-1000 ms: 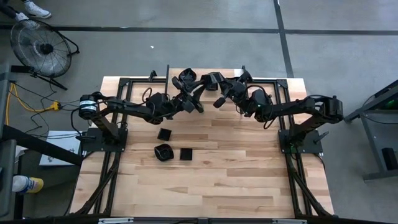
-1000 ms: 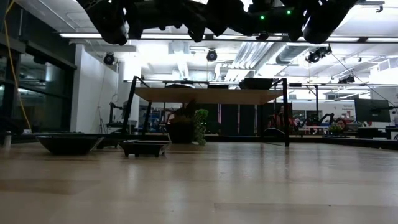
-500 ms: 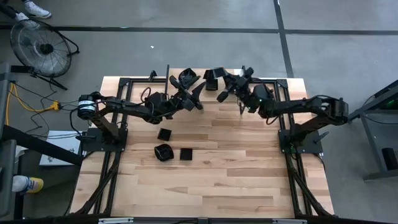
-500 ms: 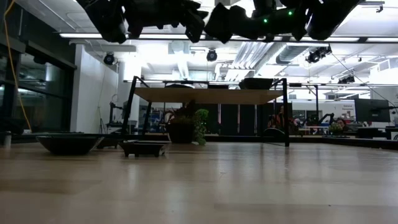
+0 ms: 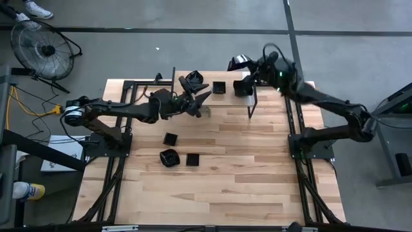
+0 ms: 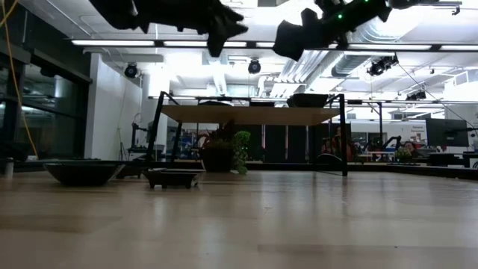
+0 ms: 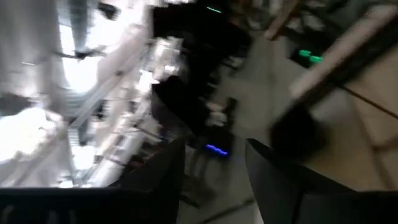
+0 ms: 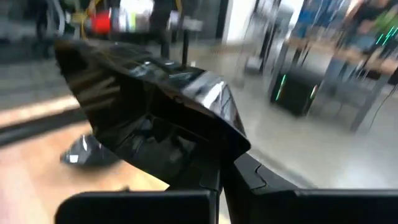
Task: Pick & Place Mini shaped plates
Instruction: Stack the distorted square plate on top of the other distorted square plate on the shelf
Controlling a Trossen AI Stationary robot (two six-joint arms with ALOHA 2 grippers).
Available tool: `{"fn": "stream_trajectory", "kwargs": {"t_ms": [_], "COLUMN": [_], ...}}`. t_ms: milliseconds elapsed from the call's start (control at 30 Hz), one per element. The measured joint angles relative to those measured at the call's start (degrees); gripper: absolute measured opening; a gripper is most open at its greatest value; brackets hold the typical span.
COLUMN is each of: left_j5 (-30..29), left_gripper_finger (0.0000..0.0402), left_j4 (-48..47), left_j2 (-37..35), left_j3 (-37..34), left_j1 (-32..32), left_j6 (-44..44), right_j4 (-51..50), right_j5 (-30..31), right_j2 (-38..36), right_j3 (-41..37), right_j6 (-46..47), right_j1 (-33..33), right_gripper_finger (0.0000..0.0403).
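Now I see the wooden plank counter point(image 5: 219, 180) lying pale and striped, framed by a black metal rig. Since a second ago my right arm has swung level from the middle toward the far right edge, while my left arm has pulled a little to the left and away from the other arm.

My right gripper point(image 5: 243, 76) is raised over the far edge, its fingers pressed together on a glossy black plate point(image 8: 155, 118); the right wrist view shows that dish filling the frame, angular, with bright reflections on its raised rim. My left gripper point(image 5: 196, 103) is raised near the far middle of the counter, fingers spread apart with nothing between them; a second ago they were narrower.

The remaining mini shaped plates have not shifted. On the left half a rounded dish point(image 5: 168, 157) lies just beside a square dish point(image 5: 192, 158), with a smaller square one point(image 5: 170, 138) a little farther back. At the far edge a scalloped plate point(image 5: 192, 81) and another small square plate point(image 5: 219, 87) rest near each other, between the two grippers. All are shiny black.
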Motion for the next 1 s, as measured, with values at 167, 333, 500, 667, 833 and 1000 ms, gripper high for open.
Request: {"fn": "stream_trajectory", "kwargs": {"t_ms": [167,333,500,667,833,1000], "left_j5": [6.5,8.1,9.0,11.3,12.6,13.0], "left_gripper_finger": [0.0163,0.0163,0.0163,0.0163,0.0163,0.0163], "left_j4": [-12.9,-24.2,-33.6,-36.8,-27.7,-13.4], "left_j2": [-3.3,-6.0,-8.7,-11.5,-15.9,-21.8], "left_j3": [0.0,-0.1,-0.1,-0.8,-10.4,-22.6], "left_j1": [3.5,4.1,4.2,4.1,4.1,4.1], "left_j6": [-5.6,-7.4,-8.7,-9.1,-12.0,-17.8], "right_j4": [-21.0,-30.0,-35.5,-39.7,-40.9,-42.9], "right_j5": [-9.5,-19.5,-23.2,-24.0,-24.0,-25.4], "right_j2": [2.6,4.8,5.4,5.4,5.4,5.4], "right_j3": [11.7,17.3,18.7,18.7,18.7,18.7], "right_j6": [2.4,4.4,8.0,8.6,9.8,10.1], "right_j1": [-5.8,-9.8,-12.3,-13.5,-13.6,-13.6], "right_gripper_finger": [0.0000,0.0000,0.0000,0.0000,0.0000,0.0000]}}
